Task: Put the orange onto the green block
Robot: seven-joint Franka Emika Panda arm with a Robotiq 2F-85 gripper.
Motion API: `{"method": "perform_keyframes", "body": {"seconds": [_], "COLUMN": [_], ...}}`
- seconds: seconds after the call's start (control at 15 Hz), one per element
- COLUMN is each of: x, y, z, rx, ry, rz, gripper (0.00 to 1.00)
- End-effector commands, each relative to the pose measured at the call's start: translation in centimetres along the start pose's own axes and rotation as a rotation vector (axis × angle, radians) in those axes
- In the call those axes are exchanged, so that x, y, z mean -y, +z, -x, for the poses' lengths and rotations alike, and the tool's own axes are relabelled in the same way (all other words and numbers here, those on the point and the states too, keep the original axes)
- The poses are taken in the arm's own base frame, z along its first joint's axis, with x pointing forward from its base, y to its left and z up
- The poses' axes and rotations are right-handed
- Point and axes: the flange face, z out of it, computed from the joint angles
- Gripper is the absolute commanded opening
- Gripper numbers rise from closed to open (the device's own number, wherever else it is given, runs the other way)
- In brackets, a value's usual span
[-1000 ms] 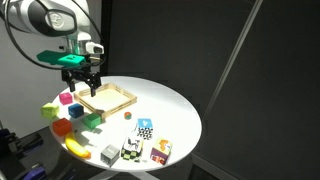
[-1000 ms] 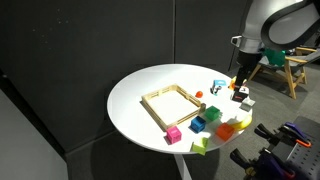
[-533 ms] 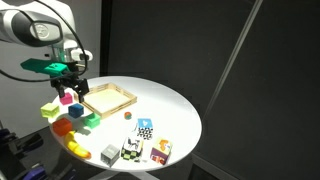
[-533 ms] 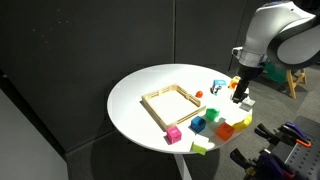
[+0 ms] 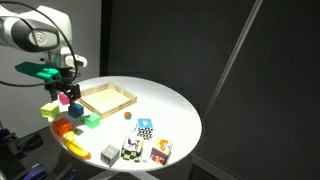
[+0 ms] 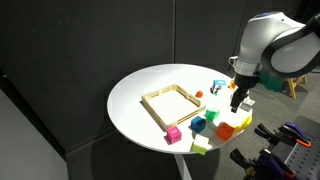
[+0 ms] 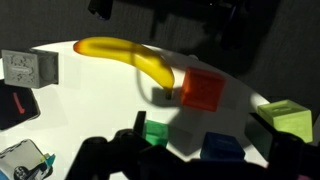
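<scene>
Wrist view is looking down on the orange [image 7: 203,90] cube, which is lying just beside the banana [image 7: 130,60] and apart from the green block [image 7: 157,133]. The gripper [image 5: 66,92] is hanging above them with its fingers spread and nothing between them. The wooden tray [image 5: 119,105] is showing a bare floor. Since a second ago, the arm has been swinging from the tray's corner out over the cubes.

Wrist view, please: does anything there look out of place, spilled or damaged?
Nothing stands out: the banana, the green block and the other cubes lie loose but undamaged on the table, and nothing is spilled.
</scene>
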Motion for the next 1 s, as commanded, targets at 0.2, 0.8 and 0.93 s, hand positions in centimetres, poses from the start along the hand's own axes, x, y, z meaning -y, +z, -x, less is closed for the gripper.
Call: {"method": "perform_keyframes", "body": {"seconds": [0.2,0.8,0.93], "x": [1.4,2.2,2.3], "y": [3.0,7.3,8.1], "z": [-0.2,-0.4,-0.3], "rx": [0.016,-0.008,-0.013], "ry": [0.012,0.011,0.010], "rz": [-0.022,-0.018,-0.017], "gripper": [1.00,1.00,1.00]}}
